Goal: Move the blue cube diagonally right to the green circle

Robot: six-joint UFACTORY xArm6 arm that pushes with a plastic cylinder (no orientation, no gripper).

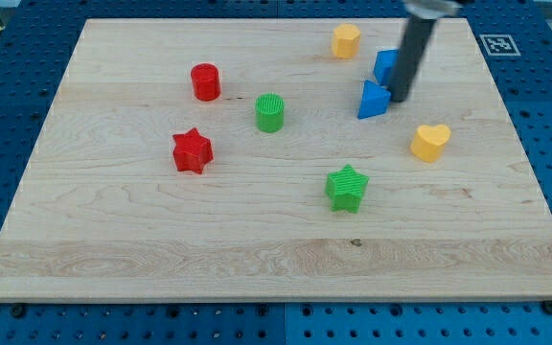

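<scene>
End effector tip (pixel 400 99) btwn blue cube (pixel 384 65) & blue wedge (pixel 373 100).

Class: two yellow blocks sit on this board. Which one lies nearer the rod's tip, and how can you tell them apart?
The yellow block toward the view's right, down-right of my tip. The other yellow block sits higher, at the view's top, slightly farther from it.

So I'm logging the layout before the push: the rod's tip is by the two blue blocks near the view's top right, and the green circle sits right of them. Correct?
Not quite. The camera view shows my tip beside the blue cube and the blue triangular block near the top right, as you say, but the green circle sits to their left, toward the board's middle.
</scene>
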